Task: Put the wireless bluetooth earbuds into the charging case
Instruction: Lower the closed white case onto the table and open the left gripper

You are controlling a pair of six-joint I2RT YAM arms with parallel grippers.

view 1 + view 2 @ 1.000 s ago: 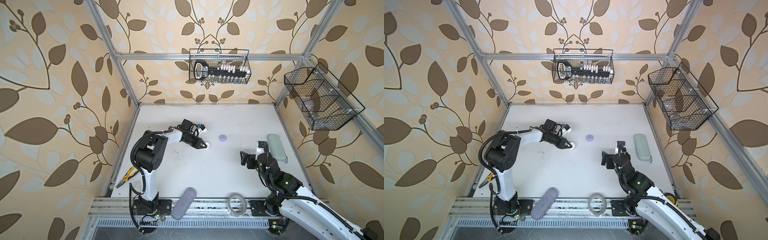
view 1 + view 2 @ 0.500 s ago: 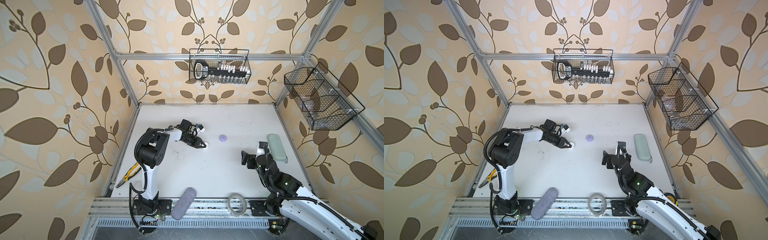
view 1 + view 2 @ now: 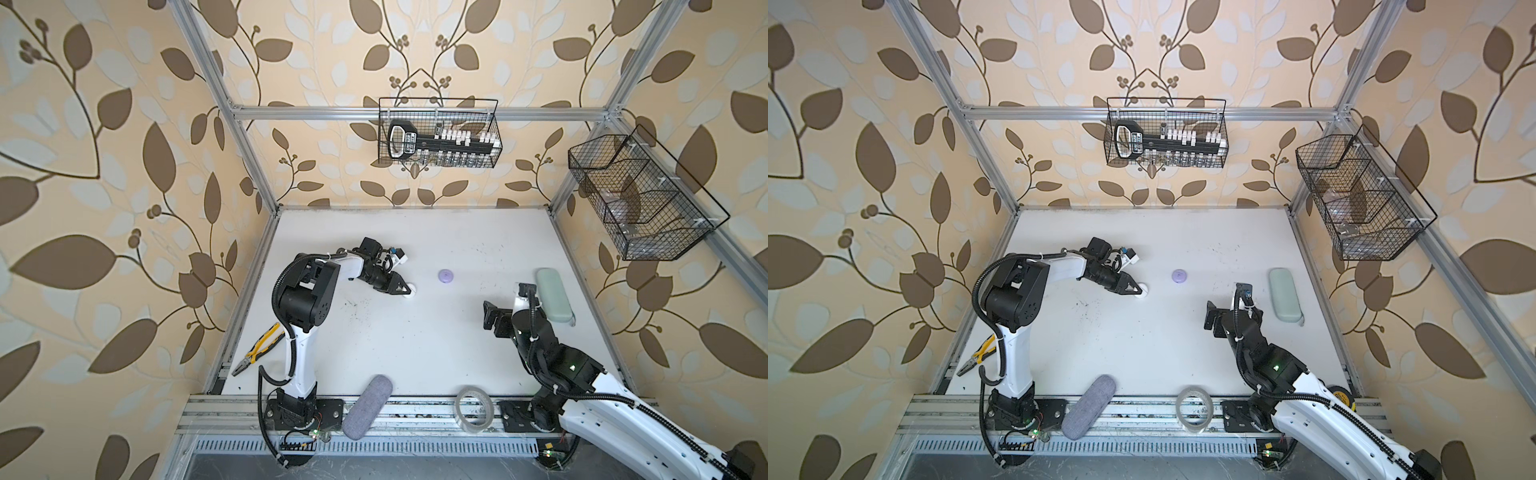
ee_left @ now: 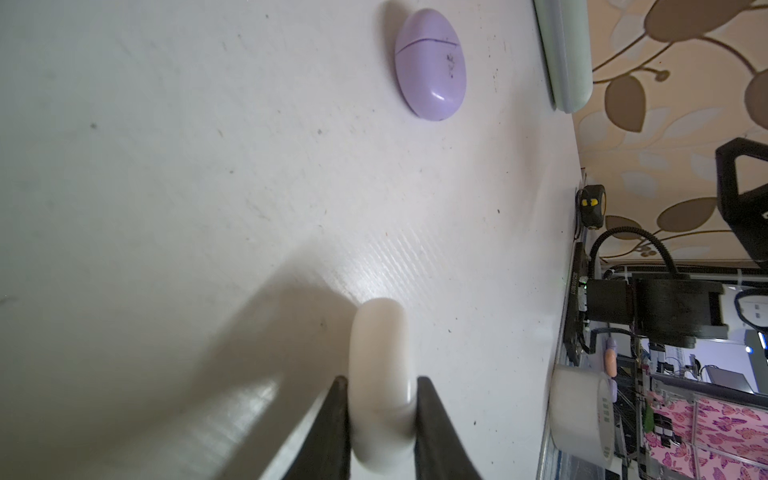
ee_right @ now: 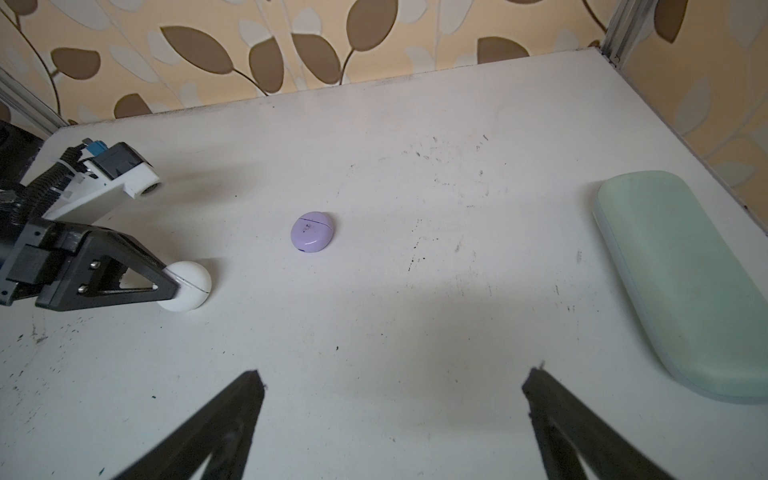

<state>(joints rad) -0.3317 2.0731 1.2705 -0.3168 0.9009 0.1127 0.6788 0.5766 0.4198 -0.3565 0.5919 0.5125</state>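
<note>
Left pincer (image 4: 381, 380) holds the glossy white round plastic charging case (image 3: 412, 290), left of centre in both top views. It looks light, stiff and slippery, best pinched across its flat faces. Right pincer (image 5: 395, 372) gapes. No earbuds visible.

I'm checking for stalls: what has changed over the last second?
Hardly anything. The left arm's elbow swung slightly toward the middle; the left gripper has just begun to open around the white case. The right gripper stays open and empty; the lilac case has not moved.
</note>
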